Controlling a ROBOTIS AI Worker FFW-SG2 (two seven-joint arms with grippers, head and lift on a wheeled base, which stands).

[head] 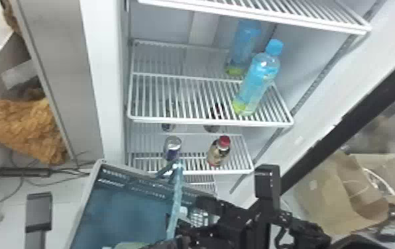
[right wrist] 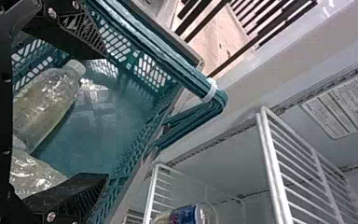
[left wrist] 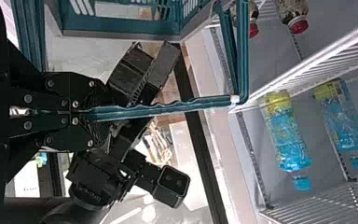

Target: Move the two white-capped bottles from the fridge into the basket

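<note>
Wire shelves [head: 187,121] are spanning the open fridge [head: 102,66], with two blue-capped bottles [head: 260,79] standing on the middle one, and a can [head: 173,144] and a red-capped bottle [head: 219,154] sitting lower down. The basket [head: 130,187] is hanging close in front of them. With my left gripper [left wrist: 91,114] I am pinching its handle [left wrist: 163,108], fingers closed on the bar. With my right gripper [right wrist: 106,115] I am reaching over the basket, fingers standing wide apart and gripping nothing that I can see. One white-capped bottle [right wrist: 49,105] is lying on the basket floor, and beside it another clear bottle [right wrist: 35,177] is showing in part; its cap I can't make out, but I am taking it for the second. So I am judging the job nearly done, with only my right gripper needing to come away. What I am worrying about is the leaving: if I am drawing back crooked, a finger could be snagging the basket's mesh or the handle and jerking everything. A jerk, or the narrow bar turning between my left fingers, could be tipping the basket and rolling the bottles. Swinging it toward the fridge could be knocking the can over.
</note>
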